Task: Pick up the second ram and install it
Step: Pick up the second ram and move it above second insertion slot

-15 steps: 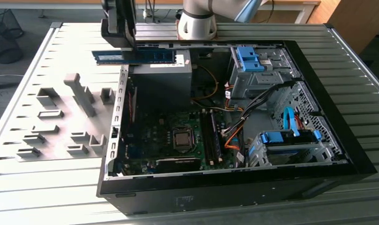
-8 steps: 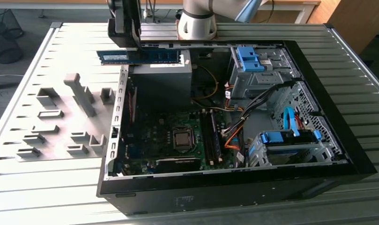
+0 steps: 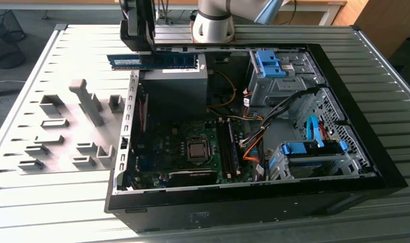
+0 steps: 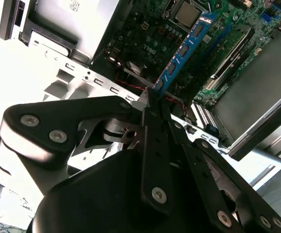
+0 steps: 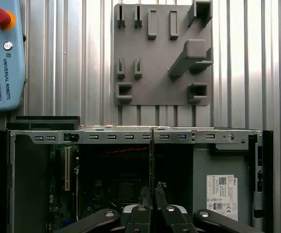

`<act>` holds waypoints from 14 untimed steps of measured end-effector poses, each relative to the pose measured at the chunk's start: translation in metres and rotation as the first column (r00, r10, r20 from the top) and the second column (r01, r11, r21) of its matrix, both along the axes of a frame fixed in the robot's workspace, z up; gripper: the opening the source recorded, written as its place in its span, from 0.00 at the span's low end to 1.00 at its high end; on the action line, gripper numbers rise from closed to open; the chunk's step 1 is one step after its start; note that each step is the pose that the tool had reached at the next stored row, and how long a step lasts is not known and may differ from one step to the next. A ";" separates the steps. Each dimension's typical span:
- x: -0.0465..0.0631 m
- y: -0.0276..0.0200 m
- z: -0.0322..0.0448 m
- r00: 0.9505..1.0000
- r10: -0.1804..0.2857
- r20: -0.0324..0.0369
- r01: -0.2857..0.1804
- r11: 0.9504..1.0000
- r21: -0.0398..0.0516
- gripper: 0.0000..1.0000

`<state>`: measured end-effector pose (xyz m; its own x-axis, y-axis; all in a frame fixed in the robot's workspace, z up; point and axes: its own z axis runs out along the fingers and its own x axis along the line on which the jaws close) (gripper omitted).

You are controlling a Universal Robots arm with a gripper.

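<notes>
The ram [image 3: 154, 62] is being gripped near its middle by the hand [image 3: 140, 50], its fingers closed flat against the stick's two faces. In the exterior view the stick is being held level in the air, on its long edge, over the far rim of the open case [image 3: 367, 152] and above a grey box [image 3: 174, 86] inside it. It is stretching from the hand toward both the exterior view's left and right.

In the second wrist view the ram [image 4: 184, 51] is being shown reaching out from the hand [image 4: 152, 97] over the motherboard [image 4: 145, 34], with its row of black chips facing the camera and one end near the processor socket [image 4: 186, 12].

In the first wrist view the stick is being seen edge-on as a thin dark line [image 5: 151, 160] rising from the hand [image 5: 152, 196] across the case rim [image 5: 111, 137]. Beyond the case, a grey fixture plate [image 5: 162, 53] is being carried by the ribbed bench [image 5: 257, 63], well apart from the ram.
</notes>
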<state>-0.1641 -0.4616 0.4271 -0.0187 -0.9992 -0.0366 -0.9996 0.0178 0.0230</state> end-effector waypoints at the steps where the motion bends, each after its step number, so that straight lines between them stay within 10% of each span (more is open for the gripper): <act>1: 0.001 0.0000 0.0000 1.000 0.000 0.000 0.000 1.000 0.000 0.14; 14: 0.020 0.0000 0.0000 1.000 0.000 0.000 0.000 1.000 0.000 0.14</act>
<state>-0.1442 -0.4616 0.4271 -0.0188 -0.9992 -0.0365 -0.9996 0.0179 0.0231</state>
